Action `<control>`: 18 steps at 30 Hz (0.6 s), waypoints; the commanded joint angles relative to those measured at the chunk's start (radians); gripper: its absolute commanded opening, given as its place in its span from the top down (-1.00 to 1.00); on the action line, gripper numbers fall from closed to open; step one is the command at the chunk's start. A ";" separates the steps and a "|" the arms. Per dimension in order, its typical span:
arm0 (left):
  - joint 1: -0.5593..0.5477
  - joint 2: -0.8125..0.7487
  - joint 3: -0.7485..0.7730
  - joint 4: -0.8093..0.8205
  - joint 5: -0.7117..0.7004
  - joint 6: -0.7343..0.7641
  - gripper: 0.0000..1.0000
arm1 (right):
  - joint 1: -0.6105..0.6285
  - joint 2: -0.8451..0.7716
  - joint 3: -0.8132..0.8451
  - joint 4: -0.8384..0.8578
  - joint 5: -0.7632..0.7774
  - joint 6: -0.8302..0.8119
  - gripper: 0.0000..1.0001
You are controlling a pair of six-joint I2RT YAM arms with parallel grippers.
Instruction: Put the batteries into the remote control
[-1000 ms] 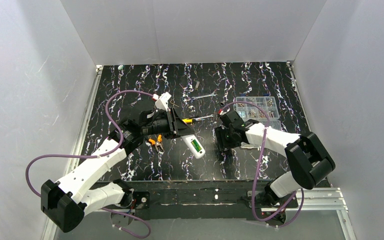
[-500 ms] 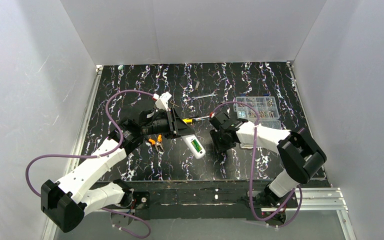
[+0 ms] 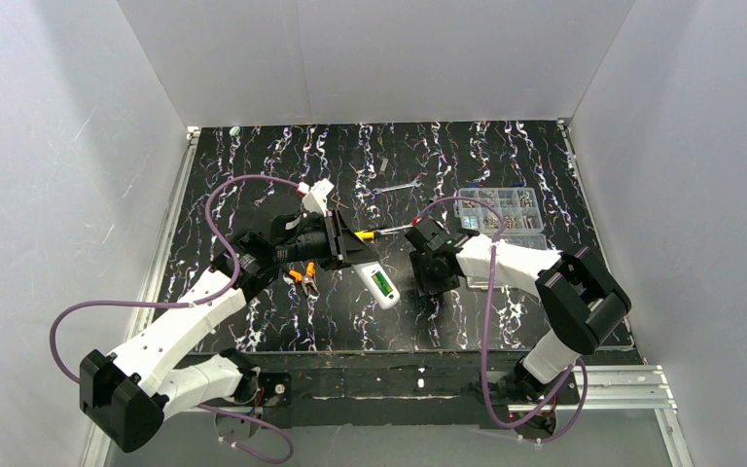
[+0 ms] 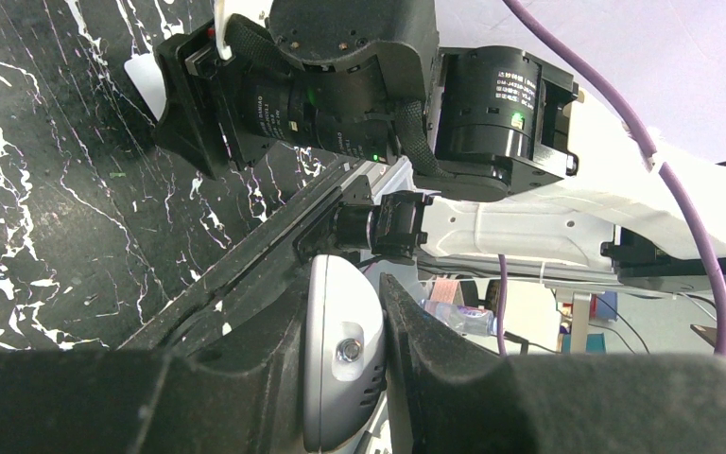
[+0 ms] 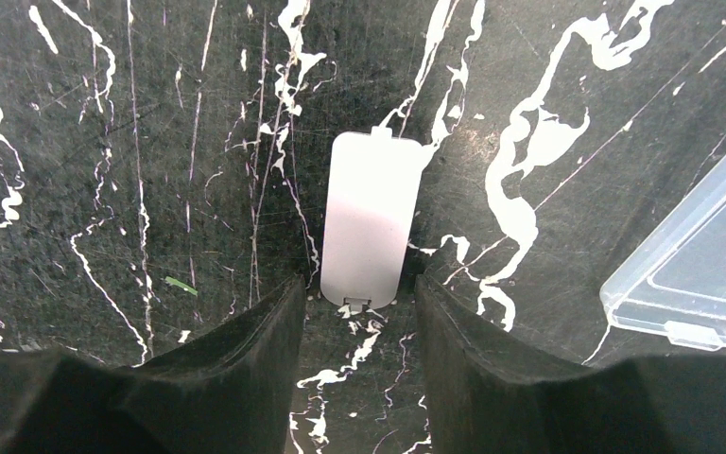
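The white remote control (image 3: 377,283) is held above the table's middle, back side up, with a green battery (image 3: 382,284) showing in its recessed compartment. My left gripper (image 3: 353,253) is shut on the remote's far end, which fills the gap between the fingers in the left wrist view (image 4: 340,364). My right gripper (image 3: 434,276) hangs low over the table to the right of the remote, open. Its fingertips (image 5: 274,312) flank the near end of a small white cover piece (image 5: 371,232) lying flat on the table. Nothing is gripped there.
A clear compartment box (image 3: 502,210) stands behind the right gripper, its corner showing in the right wrist view (image 5: 695,270). A yellow-handled screwdriver (image 3: 366,234), orange pliers (image 3: 302,279) and a small wrench (image 3: 399,188) lie around the left gripper.
The right gripper has shifted left toward the remote, over the cover piece. The left arm and the remote have stayed put.
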 commanded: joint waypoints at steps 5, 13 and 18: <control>0.003 -0.020 0.035 0.032 0.045 0.009 1.00 | 0.002 0.031 0.054 -0.016 0.041 0.079 0.04; 0.004 -0.026 0.033 0.030 0.041 0.009 1.00 | 0.002 0.036 0.052 -0.036 0.034 0.069 0.27; 0.004 -0.018 0.032 0.034 0.041 0.009 1.00 | 0.002 -0.015 0.057 -0.086 0.077 0.065 0.43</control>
